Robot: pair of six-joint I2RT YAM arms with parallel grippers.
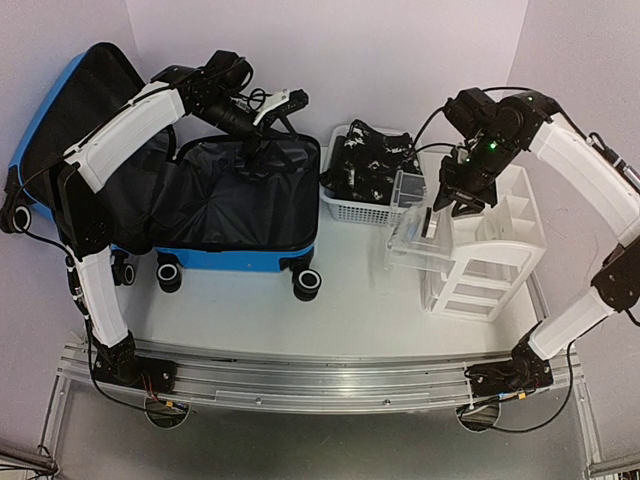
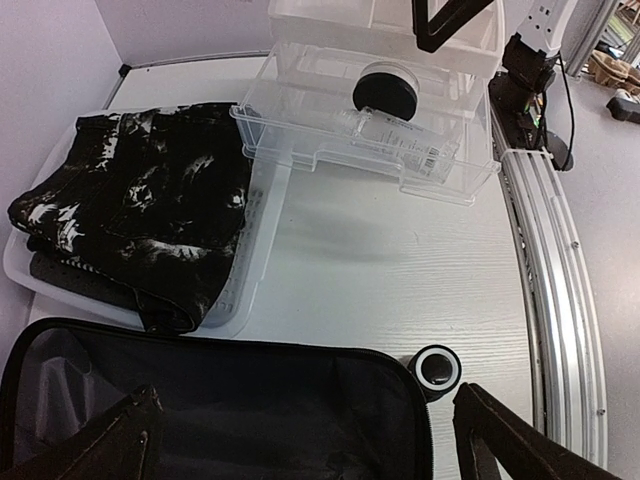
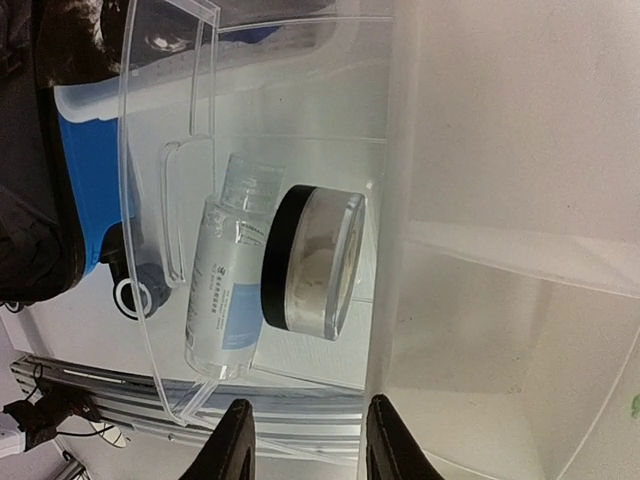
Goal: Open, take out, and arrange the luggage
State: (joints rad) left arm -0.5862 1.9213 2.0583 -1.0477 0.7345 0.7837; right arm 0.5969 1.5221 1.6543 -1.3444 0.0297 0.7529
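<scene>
Lying open, the luggage [image 1: 240,262] looks stiff and bulky, best gripped at its edge; left gripper [image 2: 305,440] wide, right gripper [image 3: 310,445] narrow, empty.

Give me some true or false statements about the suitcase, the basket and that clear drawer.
1. The suitcase lies open. True.
2. The clear drawer is pushed shut. False: it is pulled out of the white organizer.
3. A jar and a bottle lie in the drawer. True.
4. The patterned clothes are in the suitcase. False: they lie in the white basket.
5. The left jaws grip clothing. False: they stand wide open and empty.
</scene>
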